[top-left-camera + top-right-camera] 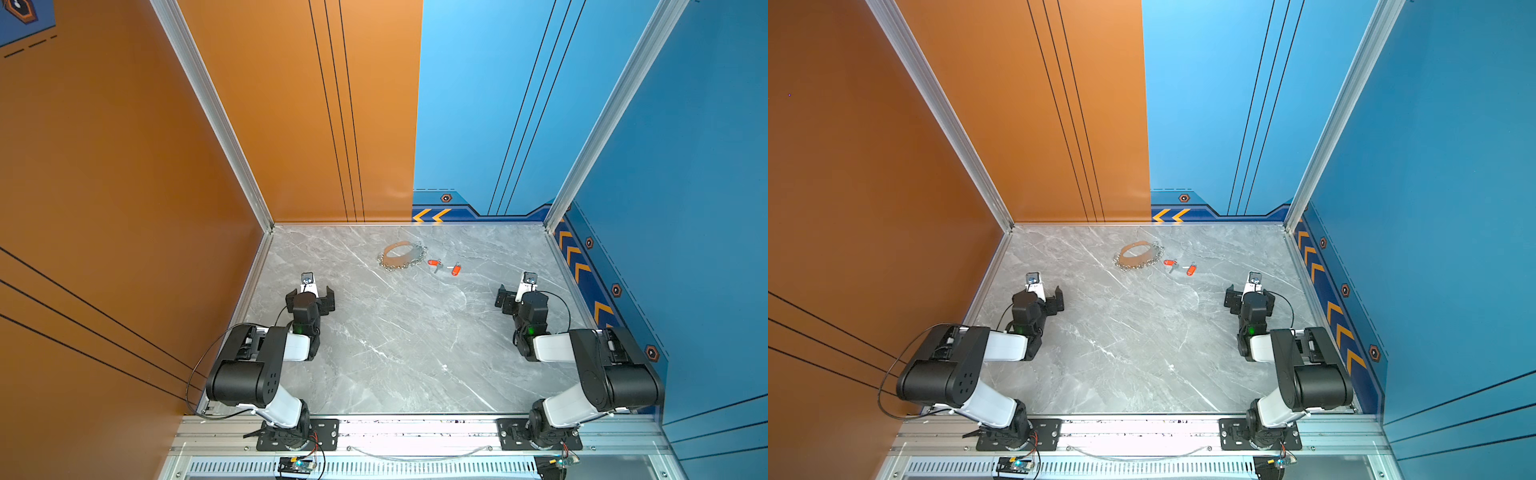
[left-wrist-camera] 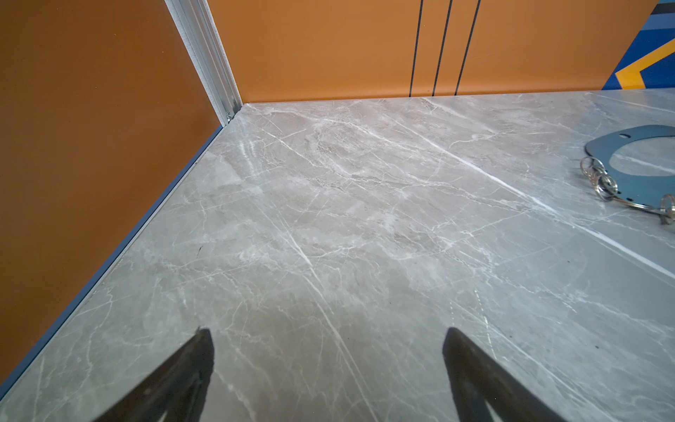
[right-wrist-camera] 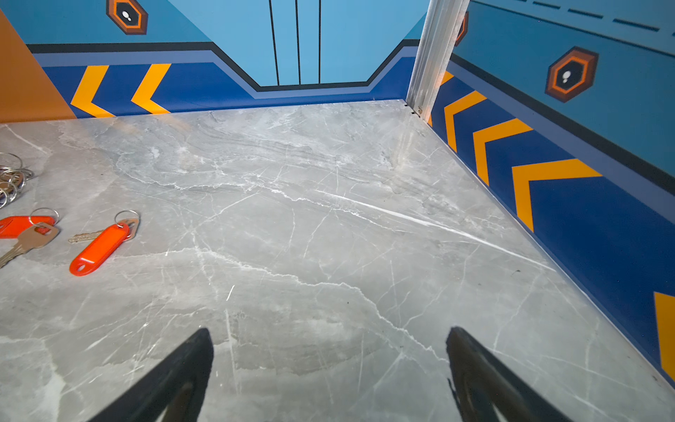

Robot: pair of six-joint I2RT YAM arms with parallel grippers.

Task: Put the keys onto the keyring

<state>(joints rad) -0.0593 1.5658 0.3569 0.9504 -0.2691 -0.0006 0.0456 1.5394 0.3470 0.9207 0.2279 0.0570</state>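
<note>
The keyring (image 1: 395,260) (image 1: 1131,260), a shiny metal band edged with small silver split rings, lies flat at the back middle of the marble table (image 1: 395,345). Just right of it lie the two keys, one with an orange tag (image 1: 433,262) and one with a second orange tag (image 1: 456,270). The right wrist view shows one tagged key (image 3: 98,250) whole and the other tagged key (image 3: 22,226) at the frame edge. My left gripper (image 1: 311,296) (image 2: 328,332) is open over bare table, short of the keyring (image 2: 593,146) and to its left. My right gripper (image 1: 521,297) (image 3: 330,330) is open and empty, right of the keys.
An orange wall (image 1: 124,208) closes the left side and a blue wall (image 1: 685,249) the right, with aluminium posts at the back corners. Both arm bases are bolted to a metal rail (image 1: 415,432) along the front edge.
</note>
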